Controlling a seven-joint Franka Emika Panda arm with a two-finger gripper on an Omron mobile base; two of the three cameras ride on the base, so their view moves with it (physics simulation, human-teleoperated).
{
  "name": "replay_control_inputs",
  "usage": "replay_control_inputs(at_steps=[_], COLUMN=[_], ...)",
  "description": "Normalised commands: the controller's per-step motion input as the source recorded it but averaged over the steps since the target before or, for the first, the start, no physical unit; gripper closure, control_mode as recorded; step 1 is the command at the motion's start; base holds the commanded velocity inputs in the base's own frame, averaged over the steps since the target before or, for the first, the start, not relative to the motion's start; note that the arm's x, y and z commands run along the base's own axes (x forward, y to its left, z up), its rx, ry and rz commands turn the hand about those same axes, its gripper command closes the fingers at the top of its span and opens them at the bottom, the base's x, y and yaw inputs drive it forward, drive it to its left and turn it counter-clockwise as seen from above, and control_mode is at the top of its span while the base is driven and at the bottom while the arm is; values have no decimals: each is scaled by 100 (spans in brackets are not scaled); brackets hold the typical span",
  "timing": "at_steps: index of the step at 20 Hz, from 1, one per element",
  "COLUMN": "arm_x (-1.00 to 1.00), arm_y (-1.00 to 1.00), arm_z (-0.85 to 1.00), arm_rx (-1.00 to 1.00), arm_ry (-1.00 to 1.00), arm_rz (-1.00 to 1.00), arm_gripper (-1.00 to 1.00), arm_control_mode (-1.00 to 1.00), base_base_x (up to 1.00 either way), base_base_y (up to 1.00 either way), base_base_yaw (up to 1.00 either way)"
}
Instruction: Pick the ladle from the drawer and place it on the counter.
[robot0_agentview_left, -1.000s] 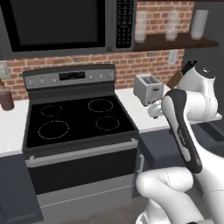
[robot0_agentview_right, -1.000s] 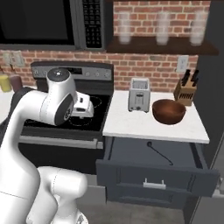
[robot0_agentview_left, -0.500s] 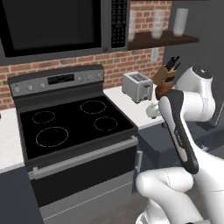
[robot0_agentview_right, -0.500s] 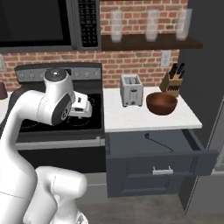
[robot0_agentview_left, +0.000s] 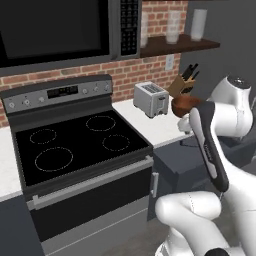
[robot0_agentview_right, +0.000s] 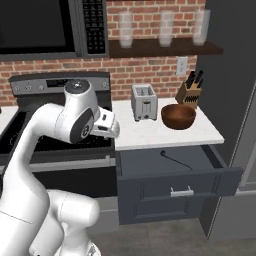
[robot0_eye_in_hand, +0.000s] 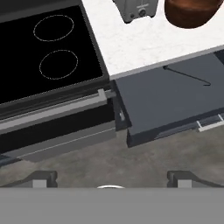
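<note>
Drawer (robot0_eye_in_hand: 166, 100): ladle (robot0_eye_in_hand: 187, 75) beyond tool (robot0_eye_in_hand: 111, 178)

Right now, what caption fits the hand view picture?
Looking down at the open drawer with the ladle inside, beside the stove.

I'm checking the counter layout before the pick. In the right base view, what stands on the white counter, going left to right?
Toaster → wooden bowl → knife block, which stands further back toward the brick wall.
</note>
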Motion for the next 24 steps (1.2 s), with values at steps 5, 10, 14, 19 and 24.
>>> replay_control_inputs(at_steps=[5, 10, 14, 19, 24], arm_x=[32, 37, 32, 8, 39], arm_y=[-100, -100, -100, -100, -85], arm_z=[-9, -16, -33, -85, -93], arm_rx=[0, 0, 0, 12, 23], arm_ry=[20, 24, 25, 31, 23], arm_rz=[-47, -55, -57, -63, -52], arm_gripper=[-100, -100, -100, -100, -100], arm_control_mode=[-100, -100, -100, -100, -100], base_base_x=[0, 0, 0, 0, 0], base_base_y=[0, 0, 0, 0, 0], base_base_yaw=[0, 0, 0, 0, 0])
